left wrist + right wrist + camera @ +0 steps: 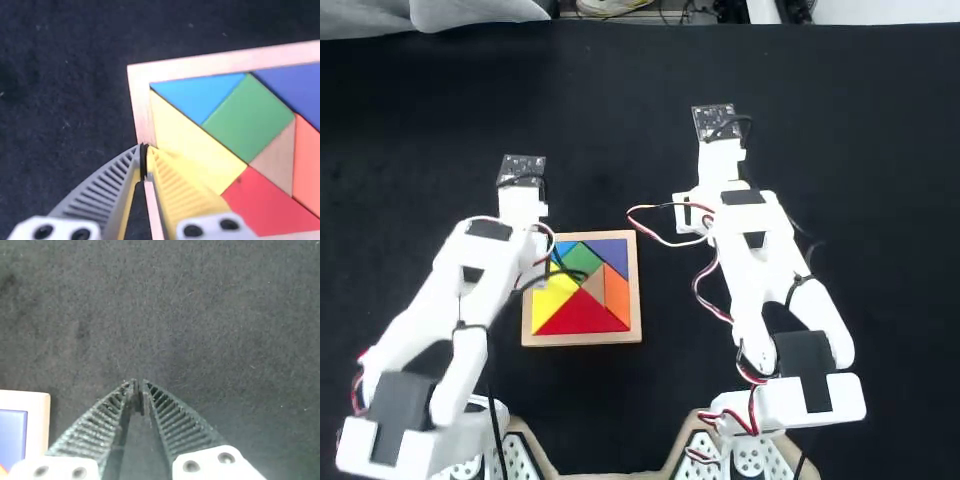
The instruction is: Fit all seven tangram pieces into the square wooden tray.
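The square wooden tray [582, 338] is placed on the black tabletop [840, 110]. All seven pieces are seated flat inside the tray, edge to edge.

- The red triangle [582, 312] is set along the tray side nearest the arm bases.
- The yellow triangle [190, 145] is set against the tray wall on the left arm's side.
- The orange piece [617, 285] is set against the opposite wall.
- The light blue triangle [200, 95], the green square [247, 117] and the dark blue piece [295, 85] are ranged along the far side of the tray.
- The tan triangle [275, 160] is held at the tray's middle.

The left claw [143, 167] is closed, fingers together, with its tips at the tray rim beside the yellow triangle. The right claw [137, 390] is also closed on nothing and is held over bare tabletop beside the tray, off the orange piece's side.
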You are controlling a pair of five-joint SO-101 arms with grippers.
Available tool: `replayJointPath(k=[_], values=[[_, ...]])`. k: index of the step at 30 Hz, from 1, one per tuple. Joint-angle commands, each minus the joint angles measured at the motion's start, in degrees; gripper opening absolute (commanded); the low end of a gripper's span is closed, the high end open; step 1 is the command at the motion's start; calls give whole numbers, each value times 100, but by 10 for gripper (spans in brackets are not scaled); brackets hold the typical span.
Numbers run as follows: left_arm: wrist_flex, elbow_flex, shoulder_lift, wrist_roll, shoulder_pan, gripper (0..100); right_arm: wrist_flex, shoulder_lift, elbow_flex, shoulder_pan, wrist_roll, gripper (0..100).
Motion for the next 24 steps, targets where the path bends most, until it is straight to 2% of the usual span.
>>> replayJointPath(k=[1, 4, 8, 10, 24], values=[[-53, 330, -712, 44, 75, 30, 35, -163, -48, -62, 70, 11], [-44, 637, -1002, 44, 4, 30, 35, -163, -40, -62, 70, 11], [-44, 848, -1547, 9, -664, 30, 35, -163, -40, -62, 70, 11], [-44, 963, -1749, 9, -778, 30, 35, -163, -40, -62, 70, 11], [-53, 1332, -1758, 26, 180, 30, 35, -163, -31, -79, 70, 11]])
